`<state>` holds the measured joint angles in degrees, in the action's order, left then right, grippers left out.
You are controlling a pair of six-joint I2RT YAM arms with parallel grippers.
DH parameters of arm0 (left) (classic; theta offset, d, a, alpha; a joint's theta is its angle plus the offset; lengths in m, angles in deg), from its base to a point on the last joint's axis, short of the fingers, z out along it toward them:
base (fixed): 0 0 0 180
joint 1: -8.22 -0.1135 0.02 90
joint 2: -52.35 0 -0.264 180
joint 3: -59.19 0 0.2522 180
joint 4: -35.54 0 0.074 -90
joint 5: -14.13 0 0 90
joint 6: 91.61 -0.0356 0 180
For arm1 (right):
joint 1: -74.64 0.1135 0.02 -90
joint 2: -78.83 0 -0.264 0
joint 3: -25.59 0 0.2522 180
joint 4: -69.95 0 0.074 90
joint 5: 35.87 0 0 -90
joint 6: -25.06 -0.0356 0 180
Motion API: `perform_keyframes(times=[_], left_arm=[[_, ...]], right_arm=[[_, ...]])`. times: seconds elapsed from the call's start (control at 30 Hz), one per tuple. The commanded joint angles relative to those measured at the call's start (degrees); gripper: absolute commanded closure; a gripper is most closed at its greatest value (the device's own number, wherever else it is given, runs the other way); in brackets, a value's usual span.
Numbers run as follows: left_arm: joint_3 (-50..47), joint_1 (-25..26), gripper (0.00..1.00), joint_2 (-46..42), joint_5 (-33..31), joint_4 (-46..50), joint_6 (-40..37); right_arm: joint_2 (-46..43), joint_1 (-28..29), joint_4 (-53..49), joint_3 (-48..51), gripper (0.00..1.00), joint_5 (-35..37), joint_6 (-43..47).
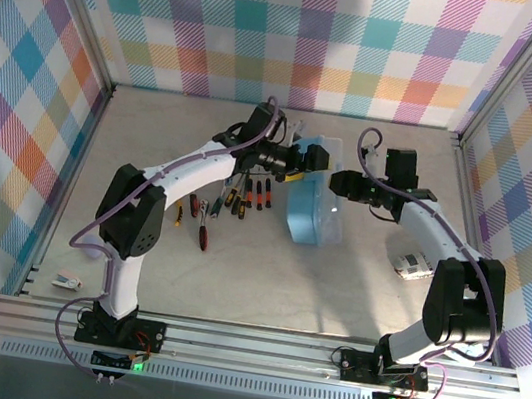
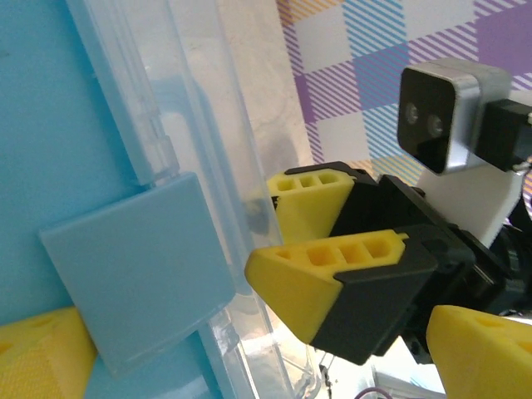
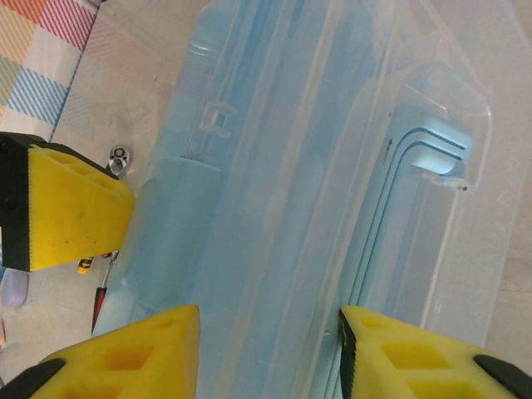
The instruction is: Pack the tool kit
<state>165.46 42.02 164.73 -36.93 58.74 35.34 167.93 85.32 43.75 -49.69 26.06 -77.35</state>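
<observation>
As overhead shows, screwdrivers (image 1: pixel 246 194) beside case (image 1: pixel 308 221)

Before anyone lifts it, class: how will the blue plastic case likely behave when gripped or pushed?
The case looks thin-walled and translucent, so probably light and somewhat flexible. Its smooth surface may slip in a grip. With the clear lid closed and the case up on its side, a push might swing or tip it.

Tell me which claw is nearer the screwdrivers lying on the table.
Left. The left claw is at the tool case's left side, just beyond the screwdrivers. The right claw is at the case's opposite side, farther off.
</observation>
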Motion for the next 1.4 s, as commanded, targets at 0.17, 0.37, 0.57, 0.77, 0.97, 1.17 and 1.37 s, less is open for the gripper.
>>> perform_keyframes(times=[0.17,0.37,0.57,0.77,0.97,1.17,1.37], left_arm=[[-5.23,3.31,0.00,0.04,9.59,-8.72,0.89],[-8.45,2.68,0.00,0.35,10.31,-14.23,3.53],[-12.98,1.47,0.00,0.88,11.62,-22.03,6.94],[-16.63,0.32,0.00,0.75,8.02,-17.57,2.26],[-22.65,-2.04,0.00,1.23,8.44,-22.90,2.35],[-24.39,-3.48,0.00,2.71,9.40,-25.27,2.21],[-23.78,-3.66,0.00,2.74,8.99,-24.69,1.77]], right_arm=[[1.07,3.03,-4.23,0.39,0.60,1.06,1.00],[0.32,2.62,-5.92,-0.56,0.61,2.67,1.45],[-0.47,1.98,-6.85,-0.97,0.61,3.27,1.50],[-1.38,1.89,-8.91,-2.94,0.61,2.80,2.29],[-2.47,3.76,-11.75,-6.32,0.61,2.19,2.73],[-2.44,5.92,-12.95,-8.36,0.61,3.52,2.04],[-2.68,5.85,-15.33,-9.78,0.61,8.59,2.97]])
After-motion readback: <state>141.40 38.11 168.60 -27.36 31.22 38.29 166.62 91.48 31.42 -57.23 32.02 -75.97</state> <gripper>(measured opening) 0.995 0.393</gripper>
